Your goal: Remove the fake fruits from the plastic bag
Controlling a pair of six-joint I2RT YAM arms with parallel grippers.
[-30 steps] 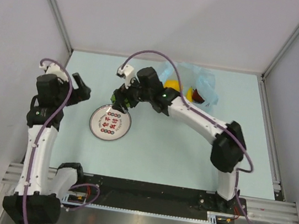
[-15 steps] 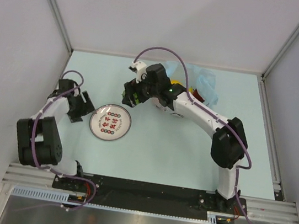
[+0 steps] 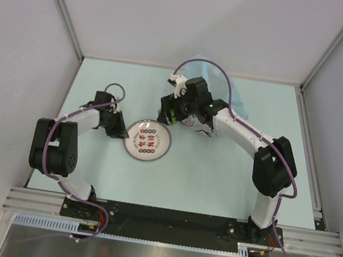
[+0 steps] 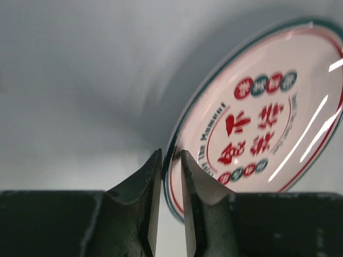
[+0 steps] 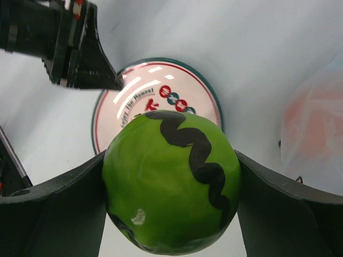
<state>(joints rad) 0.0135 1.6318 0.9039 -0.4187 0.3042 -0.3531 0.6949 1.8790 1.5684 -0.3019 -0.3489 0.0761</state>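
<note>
The right fingers [image 5: 268, 203] clamp the green round fruit with a dark zigzag [image 5: 171, 182], out of the bag and near the round white plate [image 3: 147, 140], at about its 1 o'clock. The left fingers [image 4: 195, 187] are nearly closed, pinching the plate's rim at its 9 o'clock edge on the bench [image 3: 216, 173]. The light-blue plastic bag [image 5: 316, 123] lies at about 2 o'clock from the fruit, with something reddish showing through it.

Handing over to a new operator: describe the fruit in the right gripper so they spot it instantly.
Find the white plate mid-table; the right gripper hangs just beyond its far edge. In its grip sits a glossy green ball with a dark zigzag stripe, the only fruit seen outside the blue bag.
</note>
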